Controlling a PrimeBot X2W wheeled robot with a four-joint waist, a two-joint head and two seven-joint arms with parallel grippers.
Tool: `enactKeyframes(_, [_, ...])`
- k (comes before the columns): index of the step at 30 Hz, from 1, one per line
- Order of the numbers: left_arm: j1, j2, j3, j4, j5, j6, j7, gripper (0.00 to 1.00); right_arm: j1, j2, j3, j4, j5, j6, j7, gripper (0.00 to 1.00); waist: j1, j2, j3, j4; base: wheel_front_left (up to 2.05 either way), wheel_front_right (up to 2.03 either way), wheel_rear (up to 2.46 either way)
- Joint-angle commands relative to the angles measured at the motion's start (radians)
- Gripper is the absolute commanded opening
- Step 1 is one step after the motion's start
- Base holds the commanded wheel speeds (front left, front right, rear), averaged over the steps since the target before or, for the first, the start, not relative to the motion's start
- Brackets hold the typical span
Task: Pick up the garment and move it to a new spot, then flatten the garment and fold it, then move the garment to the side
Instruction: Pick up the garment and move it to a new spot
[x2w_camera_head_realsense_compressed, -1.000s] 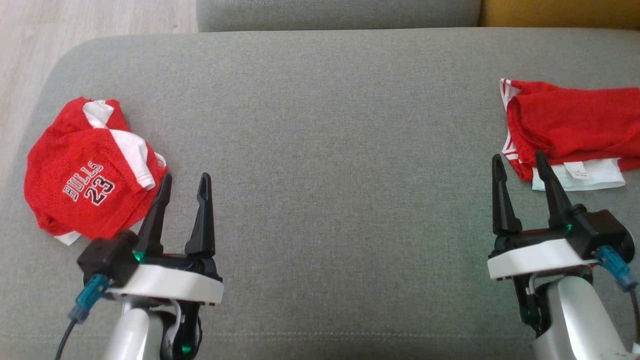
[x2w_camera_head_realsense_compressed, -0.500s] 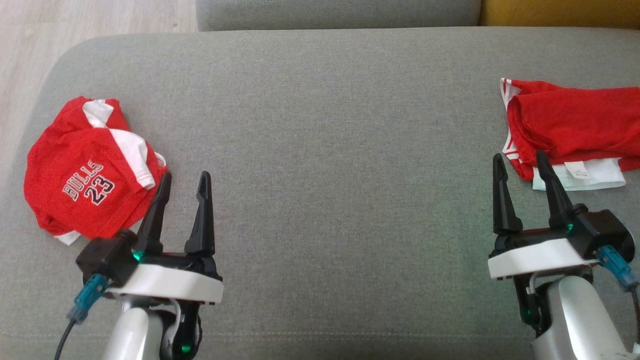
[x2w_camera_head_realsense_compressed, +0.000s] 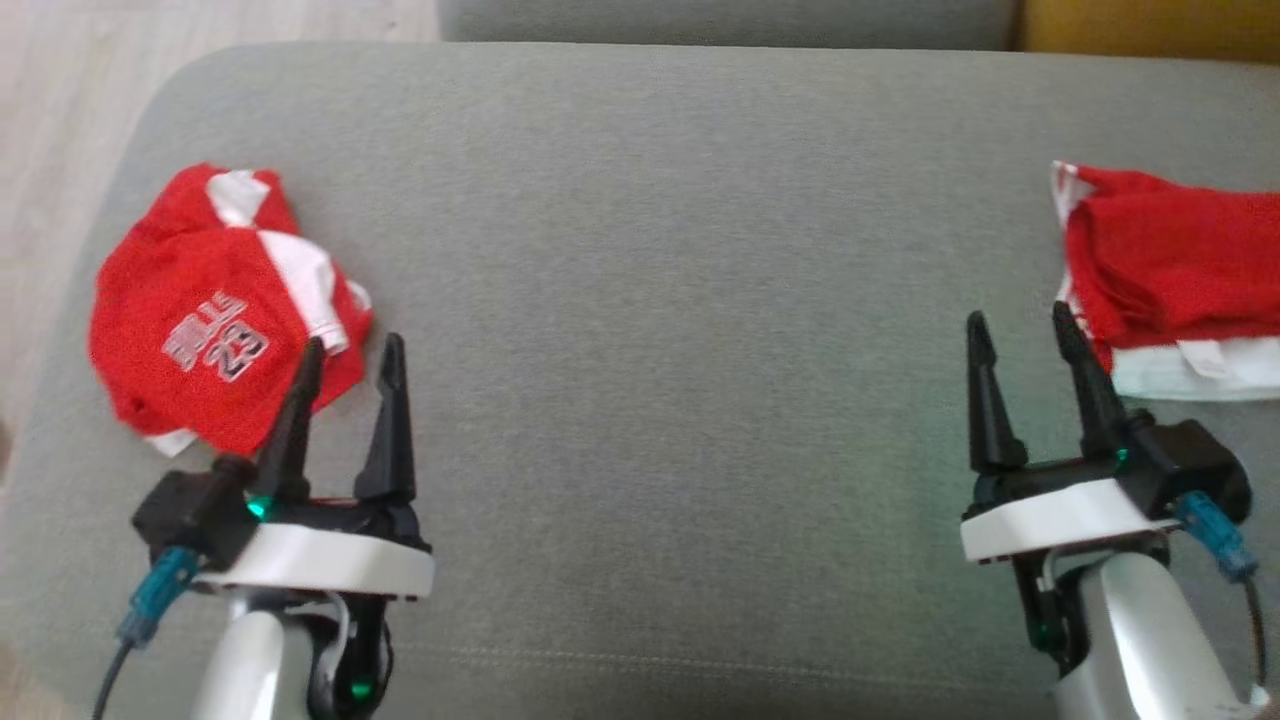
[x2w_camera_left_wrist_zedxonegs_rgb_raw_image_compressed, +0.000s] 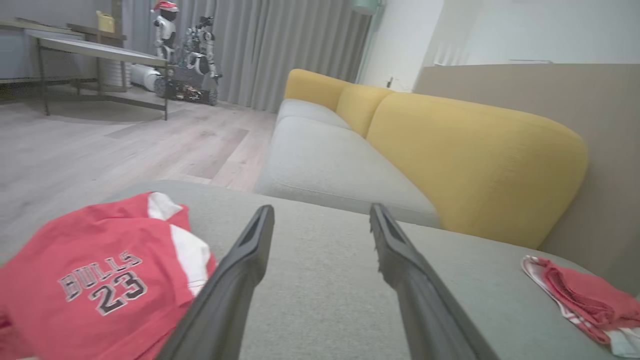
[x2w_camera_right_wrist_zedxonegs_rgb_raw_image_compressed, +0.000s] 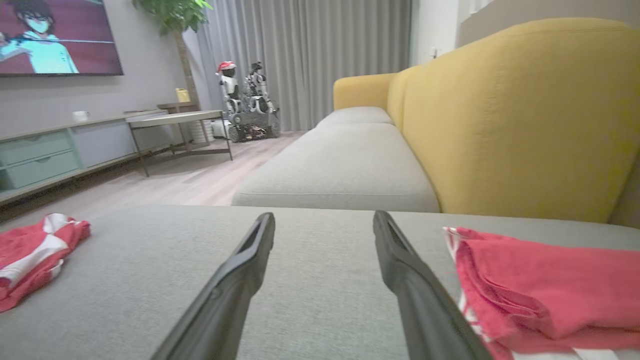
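The whole head view has shifted to the right compared with half a second ago and is a little blurred. This means the camera itself turns. The clothes do not move on the grey cushion (x2w_camera_head_realsense_compressed: 660, 250). More of the wooden floor (x2w_camera_head_realsense_compressed: 60, 110) shows at the upper left now, and the right edge of the frame cuts off more of the folded red garment (x2w_camera_head_realsense_compressed: 1170, 260).

Measured against the cushion, both grippers are now a little more to the left. The left finger of the left gripper (x2w_camera_head_realsense_compressed: 352, 340) covers more of the lower right edge of the crumpled jersey (x2w_camera_head_realsense_compressed: 215, 320) than it did before. I cannot tell whether it touches the cloth.

I judge that the robot is turning toward the jersey to reach for it, so the first step, the pick-up, is only beginning.

The jersey lies at the middle left of the head view, near the left end of the cushion, with its number print facing up. Nothing holds it. The left gripper has its fingers spread fully apart and is empty.

The right gripper (x2w_camera_head_realsense_compressed: 1017, 312), at the lower right, is spread just as wide and is also empty. Its fingertips are just beside the lower left corner of the folded garment. That garment looks already finished and set aside, so I think the jersey is the one to handle now.
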Motion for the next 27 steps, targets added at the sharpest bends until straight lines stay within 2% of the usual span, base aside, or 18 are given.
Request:
enactKeyframes(1, [-0.042,0.008,0.047,-0.04,-0.008,0.004,-0.005,1.0,-0.029,0.004,0.038,-0.029,-0.005,0.007,-0.011,1.0,0.0,0.0,0.001,0.033,0.0,0.0,0.0])
enactKeyframes(17, [0.012,0.008,0.119,-0.086,-0.02,0.025,-0.005,1.0,-0.022,0.002,0.129,0.016,-0.007,0.007,-0.011,1.0,0.0,0.0,-0.037,0.323,0.0,0.0,0.0])
enactKeyframes(22, [0.033,0.008,0.12,-0.091,-0.02,0.03,-0.005,1.0,-0.019,0.002,0.143,0.026,0.001,0.007,-0.011,1.0,0.0,0.0,-0.049,0.38,0.0,0.0,0.0])
enactKeyframes(27, [0.04,0.008,0.119,-0.097,-0.026,0.035,-0.005,1.0,-0.016,0.002,0.15,0.035,0.002,0.007,-0.011,1.0,0.0,0.0,-0.053,0.404,0.0,0.0,0.0])
